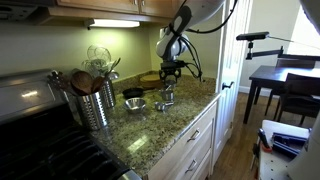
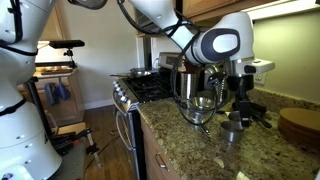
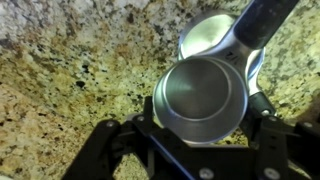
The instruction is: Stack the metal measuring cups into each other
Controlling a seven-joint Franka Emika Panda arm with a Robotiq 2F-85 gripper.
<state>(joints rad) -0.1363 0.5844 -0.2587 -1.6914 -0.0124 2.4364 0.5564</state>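
A measuring cup [image 3: 205, 100] is held above the worktop [image 3: 70, 60] by the fingers [image 3: 148, 135], wide apart against its sides, just over a second cup [image 3: 215, 35]. If released off-centre, it could be caught on that rim and tipped.

Metal measuring cups [image 3: 203, 98]: 2 in wrist view (1 partly behind other). Utensil canisters [image 1: 97, 105]: 2.
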